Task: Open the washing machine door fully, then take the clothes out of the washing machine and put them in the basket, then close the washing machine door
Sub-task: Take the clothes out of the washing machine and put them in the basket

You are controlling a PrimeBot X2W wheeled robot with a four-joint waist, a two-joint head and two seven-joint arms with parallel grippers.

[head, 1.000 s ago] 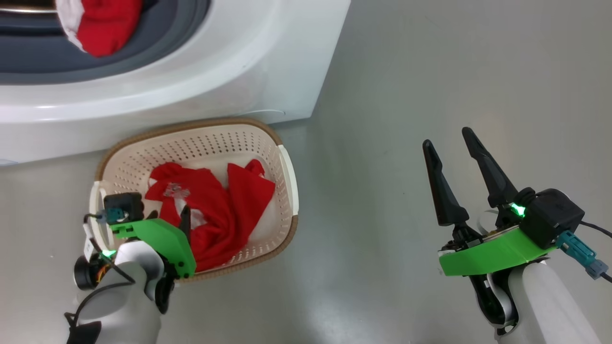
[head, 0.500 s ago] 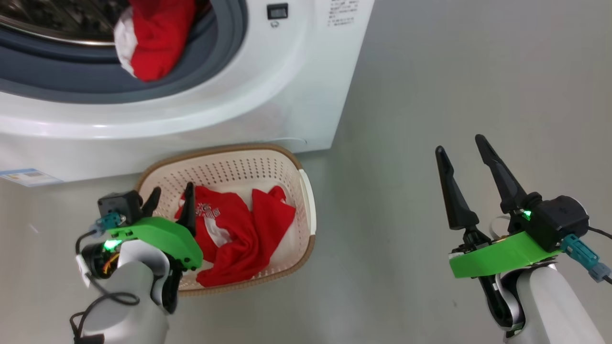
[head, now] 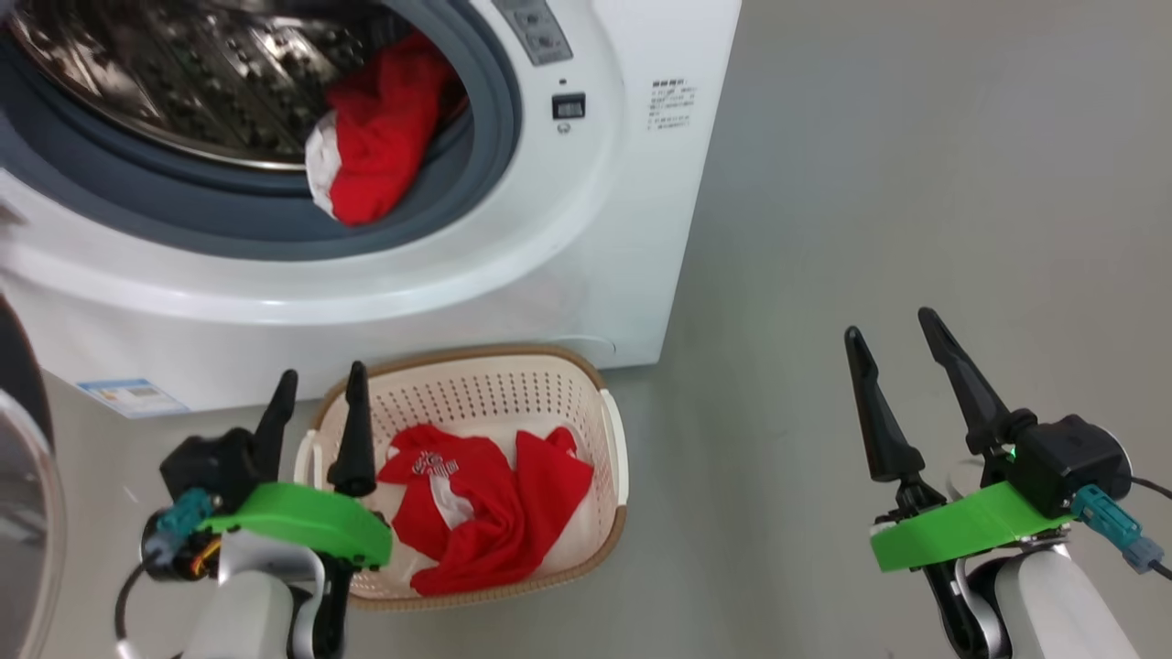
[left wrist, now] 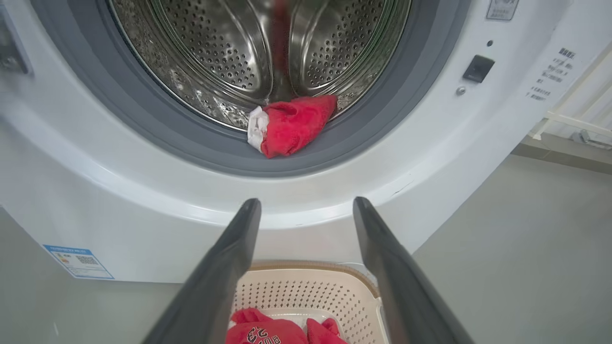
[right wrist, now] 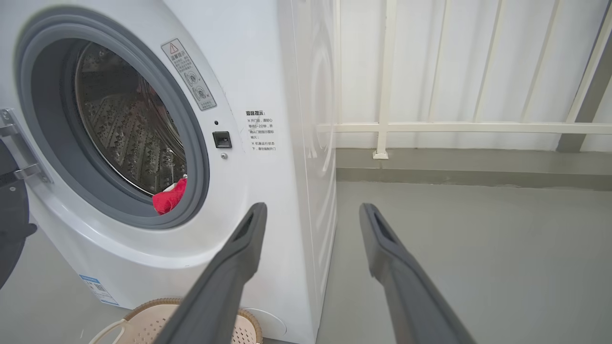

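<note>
Red garment [head: 375,165] at drum [head: 183,82] mouth: left gripper [head: 321,371], fingers apart, empty, should clear the grey gasket [head: 229,224] and pinch the bunched fold; right gripper [head: 890,322] likewise spread.

Red clothes [head: 494,531] in the basket [head: 513,389], perhaps one more at washing machine [head: 586,275] mouth

Reds against white and grey.
White washer [head: 586,229]; grey-blue gasket [head: 499,128]; shiny steel drum [left wrist: 215,48], dotted with rows of holes. Cream basket [head: 513,394], hole-dotted walls, brown woven-look rim. Bright red clothes [head: 380,160] with a white patch; the ones in the basket carry a white print. Blue label [head: 128,396]. Black door [right wrist: 10,229] frame. Plain grey floor [head: 870,183]. Vivid green wrist mounts [head: 961,529].
</note>
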